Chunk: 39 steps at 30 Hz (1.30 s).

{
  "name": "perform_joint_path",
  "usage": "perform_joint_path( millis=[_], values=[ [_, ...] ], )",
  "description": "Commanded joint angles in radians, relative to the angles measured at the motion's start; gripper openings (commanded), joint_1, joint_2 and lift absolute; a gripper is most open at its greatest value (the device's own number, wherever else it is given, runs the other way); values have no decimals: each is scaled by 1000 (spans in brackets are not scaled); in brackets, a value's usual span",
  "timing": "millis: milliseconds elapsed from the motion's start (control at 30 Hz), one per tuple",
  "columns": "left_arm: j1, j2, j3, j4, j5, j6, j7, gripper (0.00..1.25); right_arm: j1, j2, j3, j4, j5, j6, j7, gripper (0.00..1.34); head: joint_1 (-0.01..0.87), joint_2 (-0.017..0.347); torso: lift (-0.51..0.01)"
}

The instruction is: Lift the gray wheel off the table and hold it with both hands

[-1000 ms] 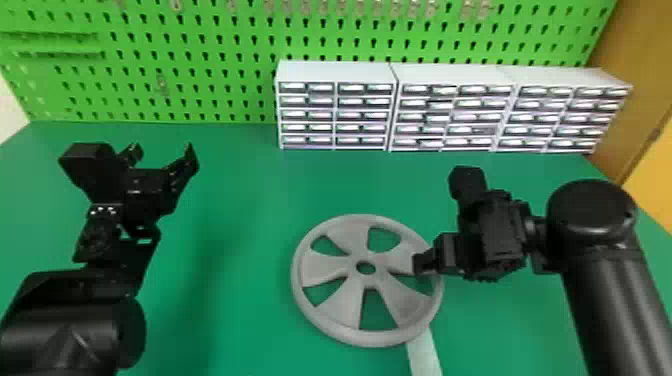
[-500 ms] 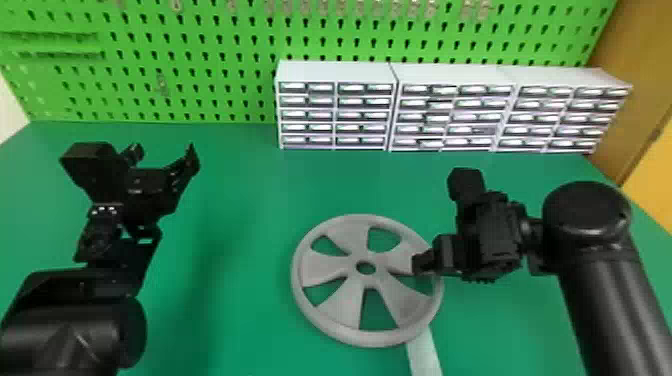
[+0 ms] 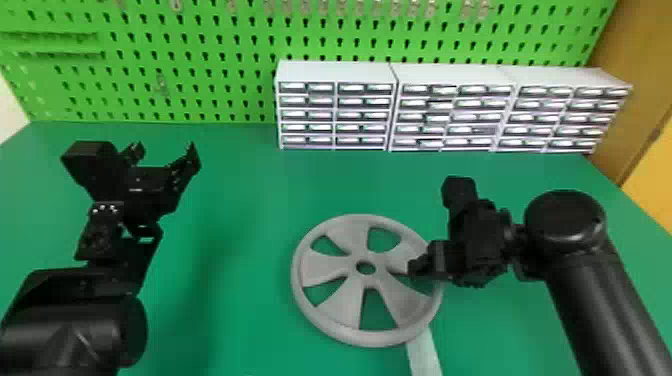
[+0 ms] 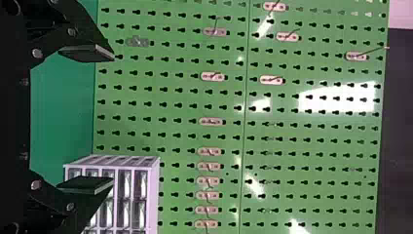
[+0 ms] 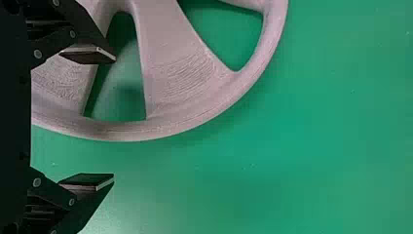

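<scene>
The gray wheel (image 3: 330,320) is lying flat on the green bench (image 3: 240,300), with a pale strip (image 3: 425,355) extending from beside its near rim. The right tool (image 3: 424,267) is reaching over the wheel's right side, its fingers standing apart: one is sitting over the spoked part, the other is pointing beyond the rim. The left tool (image 3: 165,150) is waiting well apart from the wheel, its fingers spreading wide. Behind, white drawer cabinets (image 3: 335,72) are standing before a green pegboard (image 3: 215,77).
</scene>
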Motion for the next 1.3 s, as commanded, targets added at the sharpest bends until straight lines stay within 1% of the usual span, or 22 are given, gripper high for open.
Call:
perform_joint_path(
  millis=[0,200,333,633,700,900,1033,1167,1233,1267],
  values=[
    [-1,0,1,0,0,-2,0,888,-3,-9,13,23,7,-20,11,920,711,15,-98],
    [-1,0,0,0,0,0,0,888,-4,-13,25,40,50,-49,75,877,711,15,-98],
    [-1,0,0,0,2,0,0,888,-4,-13,27,41,61,-51,83,848,711,15,-98],
    [-3,0,0,0,2,-2,0,888,-4,-15,30,46,72,-53,84,847,711,15,-98],
    [-3,0,0,0,2,-2,0,888,-4,-15,30,47,72,-53,86,828,711,15,-98],
    [-3,0,0,0,2,-2,0,888,-4,-15,33,49,72,-51,86,723,711,15,-98],
    [-3,0,0,0,2,-2,0,888,-4,-13,31,50,72,-46,86,577,711,15,-98],
    [-3,0,0,0,2,-2,0,888,-7,-13,28,53,72,-36,84,526,711,15,-98],
    [-1,0,0,0,2,-2,0,888,-7,-13,28,55,72,-31,86,457,711,15,-98],
    [-3,0,0,0,2,-2,0,888,-7,-13,27,55,72,-30,86,397,711,15,-98]
  ],
)
